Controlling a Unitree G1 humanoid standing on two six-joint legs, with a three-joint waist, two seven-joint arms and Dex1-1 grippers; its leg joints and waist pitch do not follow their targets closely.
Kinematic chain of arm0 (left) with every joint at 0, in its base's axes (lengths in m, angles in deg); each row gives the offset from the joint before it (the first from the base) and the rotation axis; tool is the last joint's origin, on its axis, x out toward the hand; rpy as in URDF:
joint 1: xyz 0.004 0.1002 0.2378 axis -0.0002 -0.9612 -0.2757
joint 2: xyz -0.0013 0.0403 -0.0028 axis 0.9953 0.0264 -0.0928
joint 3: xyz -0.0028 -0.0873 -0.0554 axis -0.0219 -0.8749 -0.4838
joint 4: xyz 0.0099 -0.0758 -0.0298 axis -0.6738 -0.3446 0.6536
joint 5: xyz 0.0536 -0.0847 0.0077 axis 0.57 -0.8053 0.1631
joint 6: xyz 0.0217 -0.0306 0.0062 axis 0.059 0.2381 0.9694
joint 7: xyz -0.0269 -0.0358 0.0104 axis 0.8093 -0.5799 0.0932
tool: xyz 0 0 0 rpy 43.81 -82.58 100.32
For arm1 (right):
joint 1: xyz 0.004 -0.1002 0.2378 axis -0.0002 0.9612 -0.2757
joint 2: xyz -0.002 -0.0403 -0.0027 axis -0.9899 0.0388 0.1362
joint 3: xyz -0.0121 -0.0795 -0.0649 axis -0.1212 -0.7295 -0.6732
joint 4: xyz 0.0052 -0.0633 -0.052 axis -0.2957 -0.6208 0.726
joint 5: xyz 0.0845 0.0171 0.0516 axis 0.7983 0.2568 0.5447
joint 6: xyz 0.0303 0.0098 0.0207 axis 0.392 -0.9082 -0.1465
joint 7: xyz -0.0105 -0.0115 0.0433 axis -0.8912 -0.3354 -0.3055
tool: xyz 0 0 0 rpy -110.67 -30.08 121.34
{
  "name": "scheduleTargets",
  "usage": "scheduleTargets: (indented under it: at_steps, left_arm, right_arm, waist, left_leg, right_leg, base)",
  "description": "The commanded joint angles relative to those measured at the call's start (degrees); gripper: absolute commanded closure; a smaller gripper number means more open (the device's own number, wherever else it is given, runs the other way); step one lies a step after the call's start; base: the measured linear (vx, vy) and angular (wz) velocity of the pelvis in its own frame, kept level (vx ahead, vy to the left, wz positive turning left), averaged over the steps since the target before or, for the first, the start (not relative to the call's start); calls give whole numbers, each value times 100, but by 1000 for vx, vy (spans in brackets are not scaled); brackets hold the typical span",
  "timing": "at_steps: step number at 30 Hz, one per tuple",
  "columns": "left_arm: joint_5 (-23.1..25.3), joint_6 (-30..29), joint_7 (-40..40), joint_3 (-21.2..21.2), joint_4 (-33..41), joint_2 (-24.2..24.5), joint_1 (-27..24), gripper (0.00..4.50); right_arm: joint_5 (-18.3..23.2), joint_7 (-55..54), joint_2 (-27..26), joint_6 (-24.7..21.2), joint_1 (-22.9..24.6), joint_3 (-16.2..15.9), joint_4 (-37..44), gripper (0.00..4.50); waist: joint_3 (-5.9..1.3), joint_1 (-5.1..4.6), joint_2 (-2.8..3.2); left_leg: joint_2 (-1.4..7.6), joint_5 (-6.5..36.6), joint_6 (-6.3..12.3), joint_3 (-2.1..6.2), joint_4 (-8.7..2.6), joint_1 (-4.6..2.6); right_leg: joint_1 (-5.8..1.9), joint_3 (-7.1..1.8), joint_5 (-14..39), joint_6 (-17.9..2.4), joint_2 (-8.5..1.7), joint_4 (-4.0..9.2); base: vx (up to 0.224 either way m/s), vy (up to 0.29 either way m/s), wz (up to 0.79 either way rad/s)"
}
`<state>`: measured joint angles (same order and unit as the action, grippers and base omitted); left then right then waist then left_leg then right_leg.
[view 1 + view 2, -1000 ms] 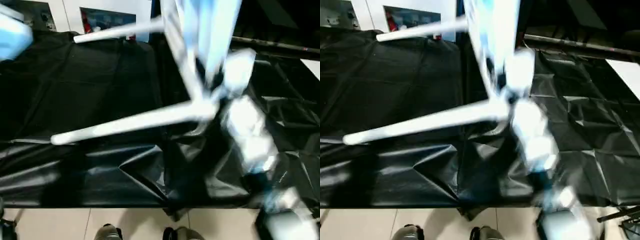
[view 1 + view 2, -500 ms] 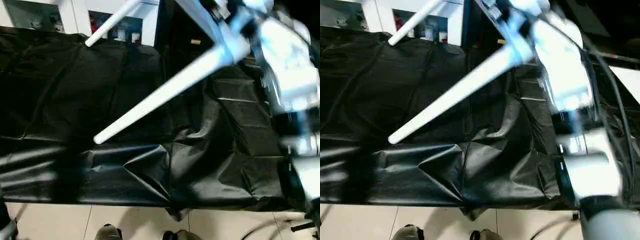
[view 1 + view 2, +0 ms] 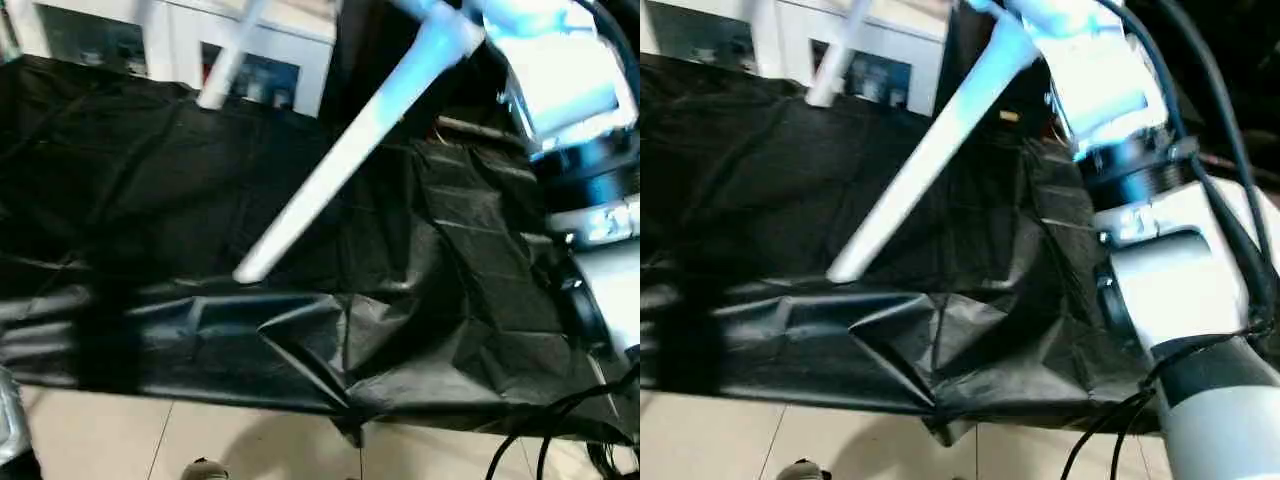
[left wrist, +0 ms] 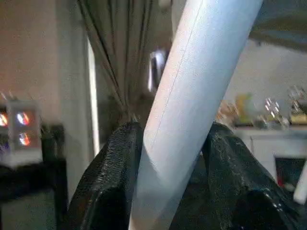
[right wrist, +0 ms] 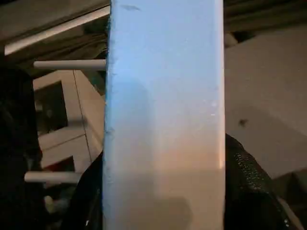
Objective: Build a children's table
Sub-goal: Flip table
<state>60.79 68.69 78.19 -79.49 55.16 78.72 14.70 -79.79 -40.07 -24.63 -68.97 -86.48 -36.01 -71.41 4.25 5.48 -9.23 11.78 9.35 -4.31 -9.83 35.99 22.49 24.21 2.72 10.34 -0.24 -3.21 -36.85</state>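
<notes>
Left gripper (image 4: 170,191) pinches a leg (image 4: 192,105), steadying the assembly. Your right gripper (image 5: 163,201) clamps the table top (image 5: 165,96) edge, holding it raised above the black-covered bench (image 3: 150,200), legs (image 3: 340,160) slanting down, probably for turning upright.

A staged indoor robot test room rather than a lived-in home: black plastic sheeting (image 3: 200,190) is draped over the work surface on a pale tiled floor (image 3: 180,440), with a white glass-fronted cabinet (image 3: 250,60) behind (curtains (image 4: 120,62) hang beyond).
</notes>
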Motion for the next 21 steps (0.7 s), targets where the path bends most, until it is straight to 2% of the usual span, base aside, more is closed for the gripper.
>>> scheduleTargets:
  at_steps: [1,3,4,5,6,7,8,9,10,11,13,14,15,16,17,18,19,21]
  left_arm:
    - [-241,-792,-100,412,-914,-309,-2,265]
    - [-267,-822,-140,515,-953,-351,54,268]
    - [-284,-839,-160,566,-974,-374,86,271]
    - [-275,-957,-275,744,-1096,-390,189,274]
    - [-268,-994,-309,796,-1140,-396,220,276]
    - [-261,-997,-325,834,-1175,-396,243,278]
    - [-225,-992,-335,873,-1229,-375,272,278]
    - [-192,-989,-346,908,-1277,-355,296,278]
    - [-164,-1008,-355,952,-1319,-325,316,280]
    - [-96,-1044,-362,996,-1376,-265,337,282]
    - [-49,-1097,-315,1033,-1447,-184,367,285]
    - [-41,-1104,-287,1014,-1480,-157,378,285]
    - [-27,-1116,-254,1014,-1517,-104,382,286]
    - [-14,-1125,-236,1016,-1541,-67,384,288]
    - [-35,-1148,-219,967,-1596,-20,373,289]
    - [-41,-1159,-220,945,-1639,15,361,289]
    - [-33,-1172,-228,922,-1688,57,320,289]
    - [-13,-1183,-238,902,-1736,106,229,290]
  right_arm:
    - [35,178,325,797,-396,188,67,255]
    - [-56,157,359,781,-453,157,17,255]
    - [-98,147,371,774,-483,144,-14,255]
    - [-170,184,379,758,-556,85,-89,255]
    - [-184,197,377,748,-576,70,-111,255]
    - [-192,209,369,737,-595,64,-139,255]
    - [-179,234,314,677,-636,50,-162,255]
    - [-167,256,262,619,-673,38,-179,255]
    - [-158,285,189,555,-719,29,-201,255]
    - [-90,366,61,405,-766,22,-205,255]
    - [-20,510,-93,274,-828,-6,-250,255]
    - [-9,564,-154,196,-830,-38,-219,255]
    - [-33,601,-217,133,-817,-63,-178,255]
    - [-51,623,-260,89,-806,-77,-146,255]
    - [-64,649,-339,-23,-752,-113,-20,255]
    - [-72,674,-381,-65,-721,-136,45,255]
    - [-29,763,-437,-124,-664,-167,149,255]
    - [-10,862,-494,-136,-577,-222,278,255]
  waist:
    - [-281,-123,343]
    - [-283,-119,327]
    - [-295,-126,333]
    - [-337,-123,366]
    - [-359,-135,373]
    - [-359,-140,384]
    - [-373,-142,367]
    - [-379,-136,418]
    - [-382,-158,367]
    - [-400,-175,373]
    - [-401,-208,349]
    - [-388,-243,350]
    - [-387,-250,324]
    - [-381,-250,332]
    - [-370,-266,290]
    - [-394,-252,293]
    - [-398,-261,271]
    - [-399,-263,276]
  left_leg:
    - [120,3889,-541,130,-459,-377]
    - [117,4035,-541,140,-449,-389]
    - [120,4003,-550,163,-471,-338]
    - [138,3844,-589,194,-510,-285]
    - [154,3708,-624,212,-543,-240]
    - [158,3668,-635,219,-561,-224]
    - [163,3519,-651,219,-563,-197]
    - [157,3434,-661,219,-560,-191]
    - [155,3258,-649,198,-558,-164]
    - [148,3114,-621,185,-539,-153]
    - [147,2975,-581,169,-519,-152]
    - [144,3003,-553,158,-510,-160]
    - [148,3013,-554,156,-500,-171]
    - [147,2987,-552,152,-487,-172]
    - [140,2945,-543,139,-478,-160]
    - [148,2758,-553,150,-488,-150]
    - [149,2646,-544,140,-490,-145]
    - [159,2385,-541,127,-498,-157]
  right_leg:
    - [149,-127,3065,-207,-261,615]
    - [155,-99,3141,-194,-266,646]
    - [90,-89,3111,-197,-293,637]
    - [10,-85,2800,-249,-325,604]
    - [-34,-73,2346,-340,-319,552]
    - [-50,-69,2181,-375,-322,535]
    - [-75,-78,1893,-443,-344,506]
    - [-80,-89,1757,-475,-346,494]
    - [-101,-96,1563,-524,-349,479]
    - [-127,-106,1509,-556,-357,462]
    - [-116,-117,1550,-590,-361,464]
    - [-84,-127,1655,-611,-350,479]
    - [-81,-125,1721,-607,-356,488]
    - [-68,-141,1789,-610,-365,486]
    - [-64,-152,1845,-600,-356,486]
    - [-107,-154,1725,-620,-371,450]
    - [-119,-155,1620,-630,-365,447]
    - [-130,-158,1315,-688,-353,420]
  base:
    - [0,0,0]
    - [0,0,0]
    - [0,0,0]
    - [0,0,0]
    - [0,0,0]
    - [0,0,0]
    - [0,0,0]
    - [0,0,0]
    - [0,0,0]
    - [0,0,0]
    - [0,0,0]
    - [0,0,0]
    - [0,0,0]
    - [0,0,0]
    - [0,0,0]
    - [0,0,0]
    - [0,0,0]
    - [0,0,0]
